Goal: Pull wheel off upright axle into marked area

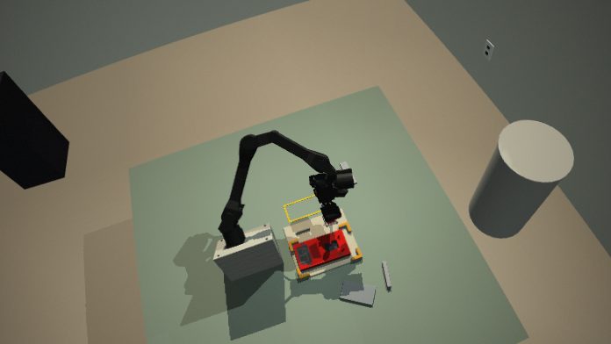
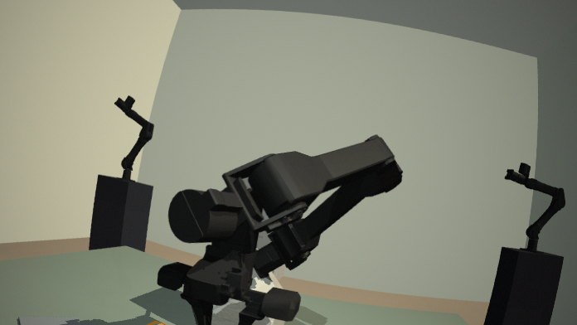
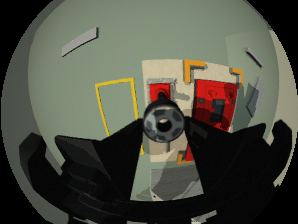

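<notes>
My gripper (image 3: 162,121) (image 1: 331,216) is shut on the dark wheel (image 3: 174,132), one finger at each side of it. The wheel faces the wrist camera, and a light patch shows through its hub hole. Behind its upper edge a dark post, seemingly the axle (image 3: 161,96), stands on a small red block (image 3: 154,90). The wheel appears raised above the axle; the exact gap cannot be told. The marked area, a yellow outline (image 3: 115,81) (image 1: 299,200), lies left of the wheel in the wrist view. In the exterior view the fingertips are cut off.
The beige board (image 3: 150,69) carries the small red block and a larger red panel (image 3: 215,87) (image 1: 313,250) between orange corner pieces (image 3: 194,64). A grey slab (image 1: 364,297) and a grey bar (image 1: 386,275) lie beyond the board. Another grey bar (image 3: 80,42) lies past the yellow outline.
</notes>
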Motion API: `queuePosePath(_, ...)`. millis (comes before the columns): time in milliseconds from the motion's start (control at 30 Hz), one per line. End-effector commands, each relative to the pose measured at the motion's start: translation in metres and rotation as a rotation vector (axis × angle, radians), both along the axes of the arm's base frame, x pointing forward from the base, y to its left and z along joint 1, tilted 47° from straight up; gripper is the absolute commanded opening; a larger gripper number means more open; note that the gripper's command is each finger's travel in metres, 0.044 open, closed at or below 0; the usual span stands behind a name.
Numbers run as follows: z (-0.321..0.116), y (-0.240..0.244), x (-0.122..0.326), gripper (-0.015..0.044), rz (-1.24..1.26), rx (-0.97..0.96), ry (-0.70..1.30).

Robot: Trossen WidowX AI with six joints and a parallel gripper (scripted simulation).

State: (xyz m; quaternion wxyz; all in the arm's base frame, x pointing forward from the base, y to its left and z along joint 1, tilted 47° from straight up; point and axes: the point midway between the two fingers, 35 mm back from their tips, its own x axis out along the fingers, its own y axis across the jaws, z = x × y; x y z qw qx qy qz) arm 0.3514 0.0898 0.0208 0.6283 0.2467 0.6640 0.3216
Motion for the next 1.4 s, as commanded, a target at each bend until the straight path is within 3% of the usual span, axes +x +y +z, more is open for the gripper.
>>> queuePosePath(0, 0.009, 0.005, -0.004, 0.0, -0.001, 0.0, -0.007)
queuePosePath(1367, 0.068, 0.047, -0.063, 0.0, -0.002, 0.001, -0.015)
